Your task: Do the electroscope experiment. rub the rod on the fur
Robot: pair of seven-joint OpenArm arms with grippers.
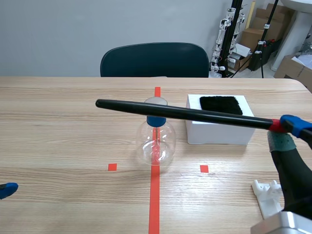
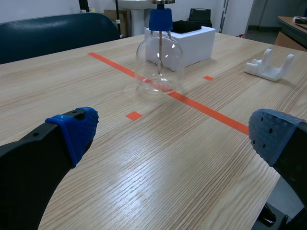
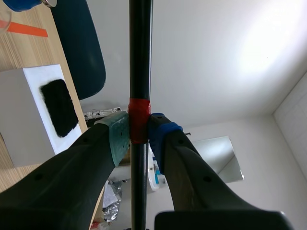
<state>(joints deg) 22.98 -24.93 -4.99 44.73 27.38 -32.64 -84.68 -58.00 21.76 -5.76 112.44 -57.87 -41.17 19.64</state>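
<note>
Right tool (image 3: 139,134) clamps rod (image 1: 185,113); left tool (image 2: 175,132) spread, empty. Risk: long free end ahead clips flask (image 1: 156,144) when lowering to fur (image 1: 221,104)

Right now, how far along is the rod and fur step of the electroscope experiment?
Done: the black rod is clamped at its red band in the right gripper; the white stand is empty. In hand: the rod hangs in the air across the electroscope flask, off the black fur. Left: lower it onto the fur on the white box and rub. The left gripper is open.
</note>
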